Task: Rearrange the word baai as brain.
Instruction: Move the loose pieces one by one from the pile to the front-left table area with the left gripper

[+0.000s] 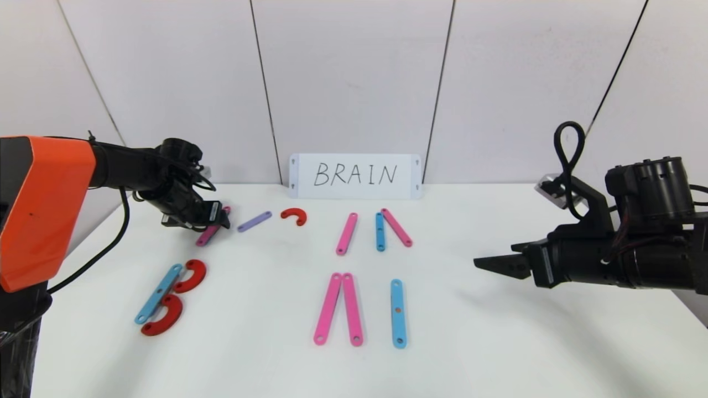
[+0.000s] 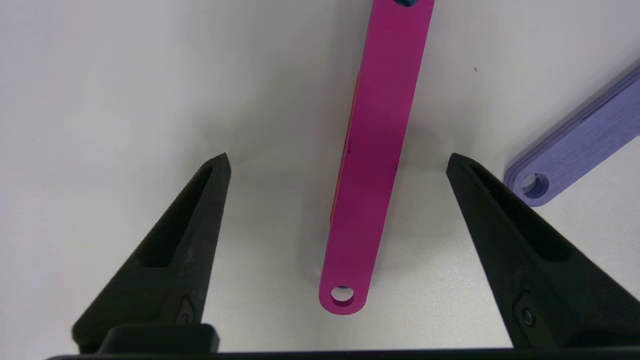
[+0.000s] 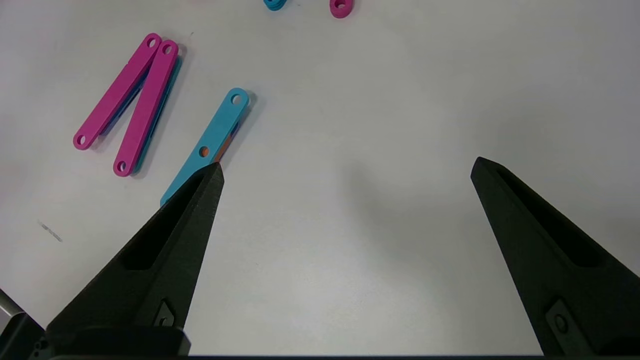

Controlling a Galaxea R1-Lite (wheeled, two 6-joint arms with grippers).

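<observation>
My left gripper [image 1: 220,223] is low over the table's far left, open, straddling a pink bar [image 2: 372,150] that lies flat between its fingers without touching either one. A lilac bar [image 2: 580,145] lies just beside it, then a red C piece [image 1: 294,215]. Nearer the front left, a blue bar [image 1: 159,293] with two red C pieces [image 1: 191,275] forms a B. In the middle front are two pink bars [image 1: 338,308] joined at the top and a blue bar [image 1: 398,313]. My right gripper [image 1: 487,264] hovers open and empty at the right.
The white card reading BRAIN [image 1: 355,175] stands against the back wall. In front of it lie a pink bar [image 1: 347,234], a short blue bar [image 1: 380,231] and another pink bar [image 1: 396,227]. The table's left edge runs close behind my left arm.
</observation>
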